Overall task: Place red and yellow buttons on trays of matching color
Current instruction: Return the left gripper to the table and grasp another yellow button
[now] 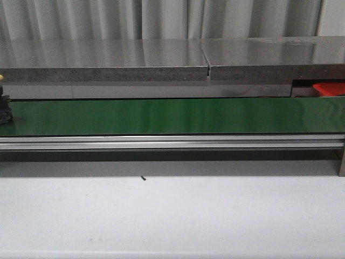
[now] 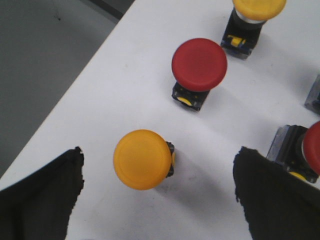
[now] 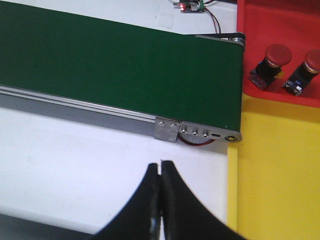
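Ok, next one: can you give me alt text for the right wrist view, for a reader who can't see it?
The shut right gripper hovers over a white table, near the end of a green conveyor belt. Beyond the belt's end, a red tray holds two red buttons, and beside it lies a bare yellow tray.

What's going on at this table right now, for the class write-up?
A two-armed robot is sorting buttons by colour. The open left gripper hovers over a yellow button on the white table. The right gripper is shut and empty near the green belt. Two red buttons already sit in the red tray; the yellow tray looks empty.
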`<action>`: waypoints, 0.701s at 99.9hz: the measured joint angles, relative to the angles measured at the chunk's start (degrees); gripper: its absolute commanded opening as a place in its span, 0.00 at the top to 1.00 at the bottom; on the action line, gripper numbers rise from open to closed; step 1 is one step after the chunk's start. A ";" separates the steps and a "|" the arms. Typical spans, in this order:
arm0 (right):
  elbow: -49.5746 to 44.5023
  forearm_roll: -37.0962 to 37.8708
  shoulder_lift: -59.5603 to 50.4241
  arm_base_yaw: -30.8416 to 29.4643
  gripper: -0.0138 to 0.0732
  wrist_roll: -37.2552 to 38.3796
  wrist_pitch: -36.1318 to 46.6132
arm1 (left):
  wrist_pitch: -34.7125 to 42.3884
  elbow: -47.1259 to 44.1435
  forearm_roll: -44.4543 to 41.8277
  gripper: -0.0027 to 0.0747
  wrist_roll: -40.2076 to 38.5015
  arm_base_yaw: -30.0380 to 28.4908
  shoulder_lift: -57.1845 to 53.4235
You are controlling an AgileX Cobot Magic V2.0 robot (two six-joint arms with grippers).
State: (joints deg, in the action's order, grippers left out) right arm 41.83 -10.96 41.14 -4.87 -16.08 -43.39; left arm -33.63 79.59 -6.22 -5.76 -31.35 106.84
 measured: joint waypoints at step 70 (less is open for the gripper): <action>0.00 0.00 0.00 0.00 0.92 0.00 0.00 | 5.45 2.36 1.14 0.20 -0.93 -2.57 8.61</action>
State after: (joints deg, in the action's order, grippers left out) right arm 41.83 -10.96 41.14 -4.87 -16.08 -43.39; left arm -28.18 81.95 -5.08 -6.68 -33.92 115.46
